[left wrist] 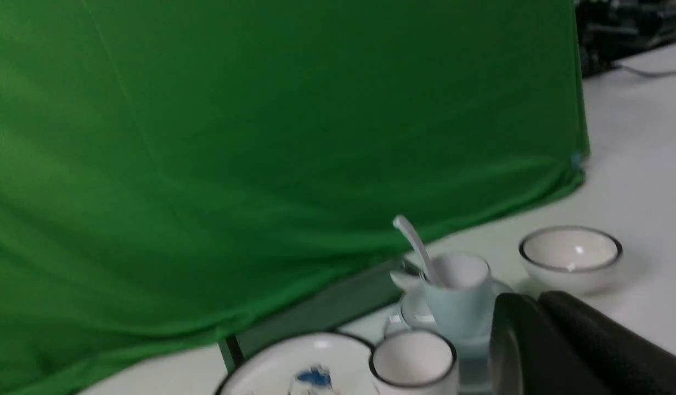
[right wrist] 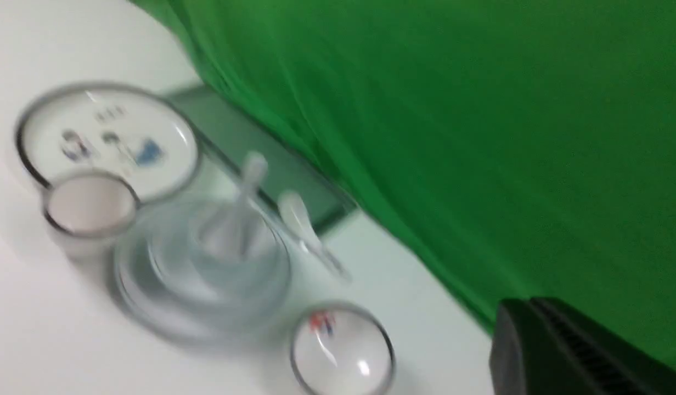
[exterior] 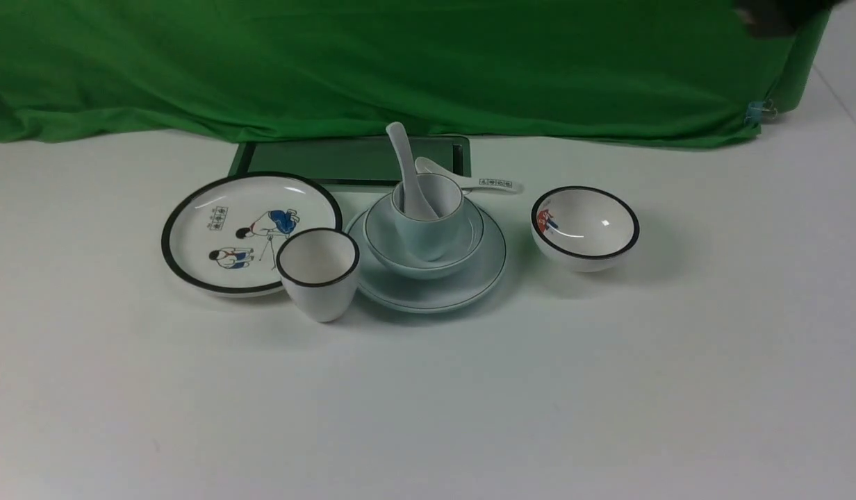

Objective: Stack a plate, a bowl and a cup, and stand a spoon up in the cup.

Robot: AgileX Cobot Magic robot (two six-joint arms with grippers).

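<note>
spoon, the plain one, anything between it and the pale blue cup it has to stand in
Nothing visible: the spoon already stands in the cup, which sits in the bowl on the plate. The printed spoon lies behind the stack.

Left gripper (left wrist: 535, 310) and right gripper (right wrist: 527, 321) show only dark edges — jaw gap unreadable.

White spoon (left wrist: 416, 248) leaning in pale cup (left wrist: 456, 307), black-rimmed cup (left wrist: 413, 363) nearby, green cloth (left wrist: 234, 164) behind
</note>
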